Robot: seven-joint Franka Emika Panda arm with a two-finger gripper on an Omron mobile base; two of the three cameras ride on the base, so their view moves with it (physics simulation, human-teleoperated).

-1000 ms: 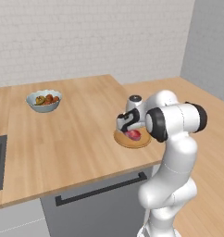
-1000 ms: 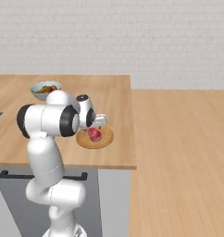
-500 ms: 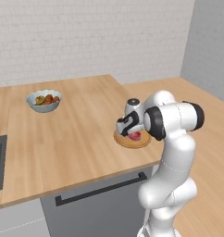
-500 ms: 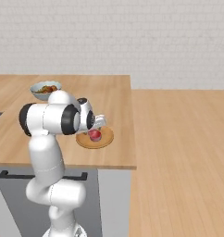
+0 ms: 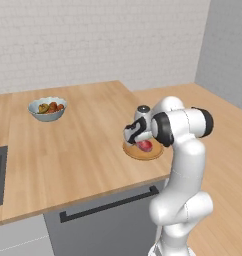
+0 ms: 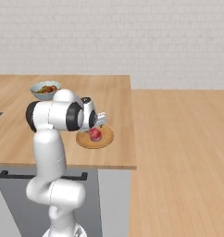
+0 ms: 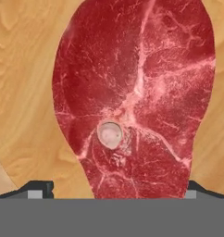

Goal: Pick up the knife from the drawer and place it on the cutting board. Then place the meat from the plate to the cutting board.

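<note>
A white robot arm reaches over a wooden bench [image 5: 68,155], its hand [image 7: 113,187] spread wide just above the meat [image 7: 132,92]. The red steak lies flat on a round tan plate [image 5: 135,153] near the bench's corner. Whether the fingertips [image 7: 40,189] touch the meat is hard to tell. A bowl of fruit [image 5: 47,108] sits well apart, farther back.

Your white arm with dark joints rises from its base, bends sharply at the elbow and points its two-finger gripper [image 7: 112,187] downward, jaws spread wide, gripping nothing.
</note>
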